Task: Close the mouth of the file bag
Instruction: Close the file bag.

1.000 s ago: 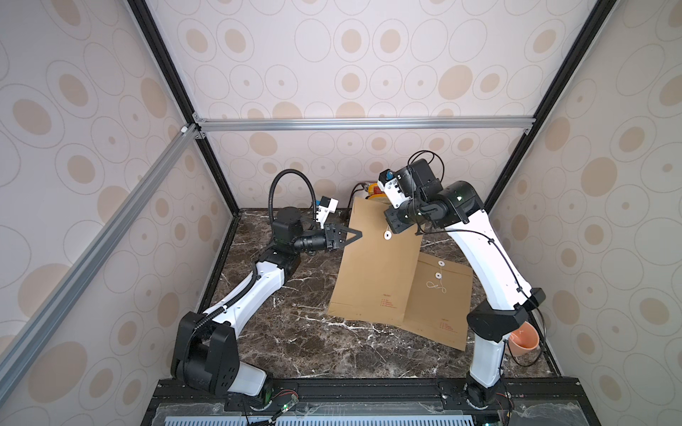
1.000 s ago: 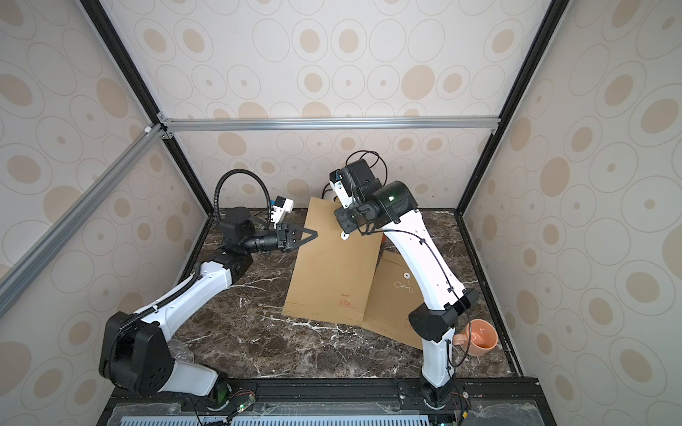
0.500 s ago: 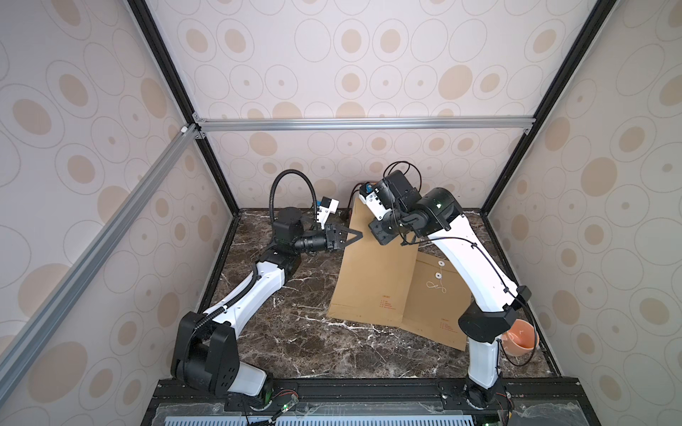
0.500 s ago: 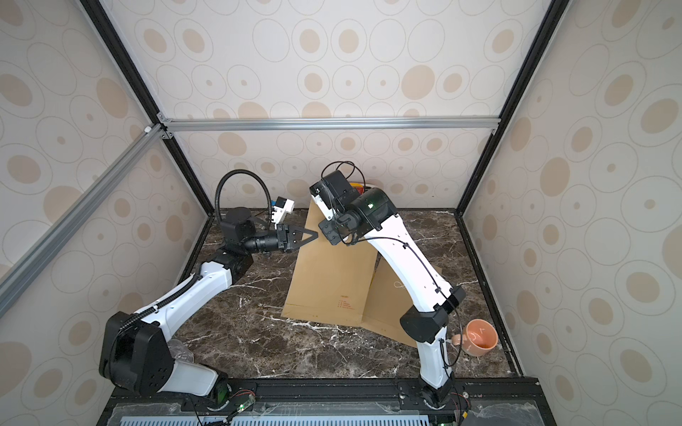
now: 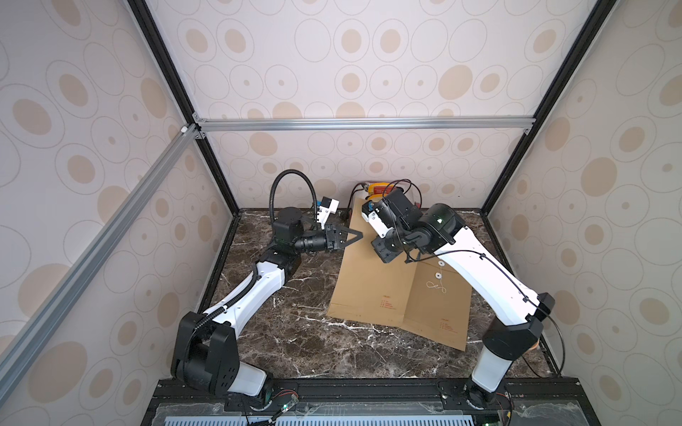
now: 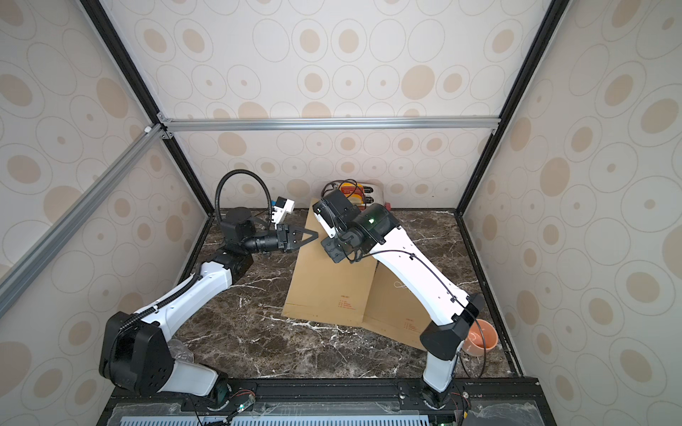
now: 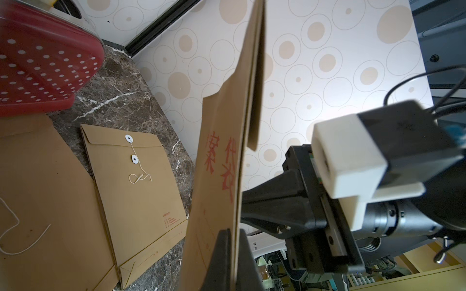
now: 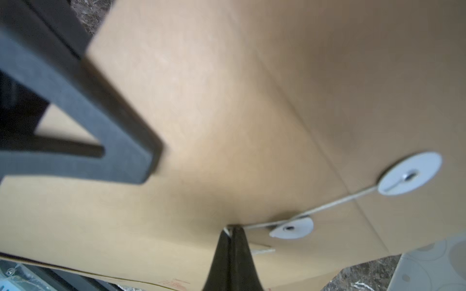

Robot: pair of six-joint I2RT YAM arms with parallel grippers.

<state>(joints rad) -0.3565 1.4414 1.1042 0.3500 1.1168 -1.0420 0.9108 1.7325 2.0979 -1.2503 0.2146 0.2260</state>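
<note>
Right arm swung lower across the file bag.
Left gripper stays clamped shut on the file bag's edge; right gripper is closed, pinching its string. The file bag overlaps the spare envelope.

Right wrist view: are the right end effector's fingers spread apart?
No, the right end effector is shut, its tips pinching the string beside a white disc on the file bag.

File bag: brown paper envelope, red characters on the face away from the flap.
Pose: tilted up, bottom edge on the table, top raised toward the back.
Flap: folded over, standing slightly off the body.
Fastening: two white discs; string stretched straight between them.
</note>
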